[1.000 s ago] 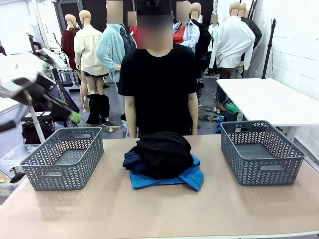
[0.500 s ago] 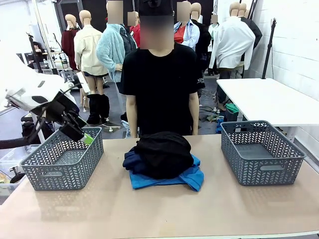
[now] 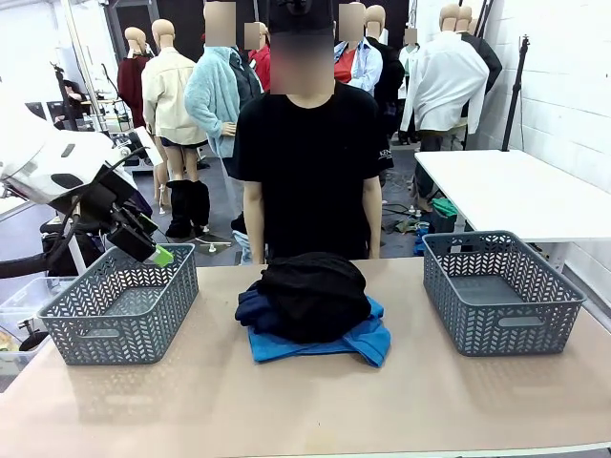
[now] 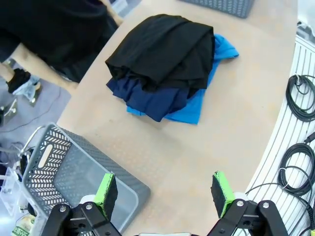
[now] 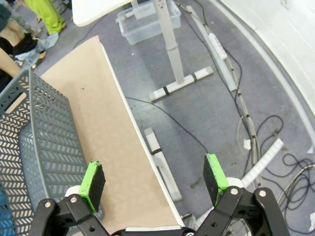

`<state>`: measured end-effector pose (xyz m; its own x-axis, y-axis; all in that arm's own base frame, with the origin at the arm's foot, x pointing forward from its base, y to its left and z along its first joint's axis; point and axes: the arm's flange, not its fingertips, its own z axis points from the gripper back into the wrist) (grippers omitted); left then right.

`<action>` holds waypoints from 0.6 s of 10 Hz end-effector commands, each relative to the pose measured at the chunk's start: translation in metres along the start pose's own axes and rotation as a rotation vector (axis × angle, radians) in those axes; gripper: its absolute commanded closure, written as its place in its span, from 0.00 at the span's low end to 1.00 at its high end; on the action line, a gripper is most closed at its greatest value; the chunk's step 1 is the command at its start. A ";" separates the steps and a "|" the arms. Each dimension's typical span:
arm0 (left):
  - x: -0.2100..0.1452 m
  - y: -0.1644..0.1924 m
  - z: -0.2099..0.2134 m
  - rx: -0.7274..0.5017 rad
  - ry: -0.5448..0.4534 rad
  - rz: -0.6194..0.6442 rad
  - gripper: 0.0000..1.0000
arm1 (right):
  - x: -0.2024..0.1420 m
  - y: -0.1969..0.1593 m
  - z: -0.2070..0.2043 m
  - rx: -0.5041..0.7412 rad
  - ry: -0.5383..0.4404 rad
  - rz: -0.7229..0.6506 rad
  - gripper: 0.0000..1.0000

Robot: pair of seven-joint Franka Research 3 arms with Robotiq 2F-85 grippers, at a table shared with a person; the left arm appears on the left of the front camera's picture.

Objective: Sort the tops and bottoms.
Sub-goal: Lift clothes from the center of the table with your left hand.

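Well, the left gripper [image 3: 153, 251] hangs above the left basket [image 3: 119, 305], its jaws spread wide with nothing between them. The right gripper [image 5: 152, 179] is spread and empty too, out past the end of the table [image 3: 286, 401], beside the right basket [image 3: 501, 291]. The pile of clothes [image 3: 310, 301] sits mid-table between the baskets: a black piece [image 3: 315, 286] on top, a navy piece [image 4: 147, 96] under it, a bright blue piece [image 3: 363, 339] lowest. A person [image 3: 305, 172] stands just behind it.

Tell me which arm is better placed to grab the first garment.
Left, probably: the left gripper, open, hangs by the left basket, facing the pile. The right gripper faces the floor past the table's edge.
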<state>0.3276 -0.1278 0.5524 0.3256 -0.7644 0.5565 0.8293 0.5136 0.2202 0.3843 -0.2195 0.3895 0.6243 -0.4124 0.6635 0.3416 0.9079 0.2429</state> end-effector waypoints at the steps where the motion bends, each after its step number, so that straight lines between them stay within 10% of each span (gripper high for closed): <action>1: 0.010 0.008 -0.012 0.001 -0.048 -0.059 0.00 | 0.001 0.003 0.003 -0.007 0.007 -0.003 0.00; 6: 0.111 0.016 -0.107 -0.146 0.013 -0.305 0.00 | 0.001 0.003 0.003 -0.007 0.007 -0.003 0.00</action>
<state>0.4004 -0.2372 0.5296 0.1045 -0.8713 0.4796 0.9198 0.2681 0.2867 0.3844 -0.2191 0.3898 0.6245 -0.4113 0.6640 0.3406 0.9084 0.2424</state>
